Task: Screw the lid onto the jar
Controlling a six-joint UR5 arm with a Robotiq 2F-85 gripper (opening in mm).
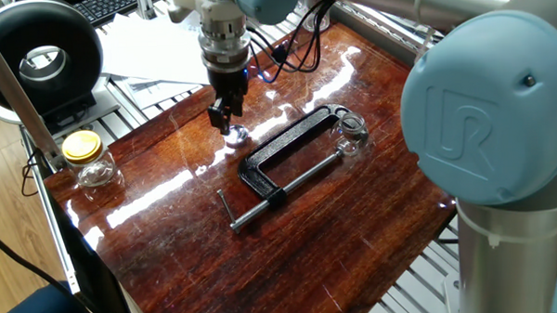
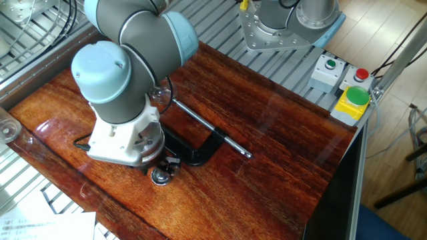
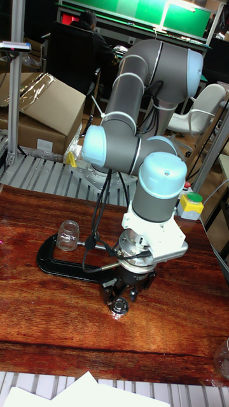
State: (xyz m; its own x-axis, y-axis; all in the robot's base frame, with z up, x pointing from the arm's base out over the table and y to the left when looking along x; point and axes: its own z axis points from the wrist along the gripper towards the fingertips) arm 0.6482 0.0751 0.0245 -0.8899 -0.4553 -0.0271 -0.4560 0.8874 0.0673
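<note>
In one fixed view, the grey and pale blue arm reaches down from the upper edge, its wrist vertical, with the hand (image 1: 231, 118) pointing straight down over the lid (image 1: 237, 135), a small silvery round cap lying flat on the glossy red-brown wooden counter (image 1: 170, 244). The dark fingers sit low on either side of the cap, set well open, though whether they grip it cannot be told. Just beside the lid lies a black metal C-clamp (image 1: 283, 166) with a long steel screw, and at its far end stands the jar (image 1: 353, 131), small, squat, clear glass, open and seemingly empty. Near the counter's left edge stands a second glass jar with a yellow lid (image 1: 85, 157). In the other fixed view, the wrist's round housing hides most of the hand (image 2: 162, 171); the shiny lid (image 2: 160, 177) shows just below it on the counter. In the tall fixed view, the arm folds down from behind, the hand (image 3: 121, 299) straddling the lid (image 3: 120, 307), the jar (image 3: 67, 235) well apart to the left, resting by the clamp.
</note>
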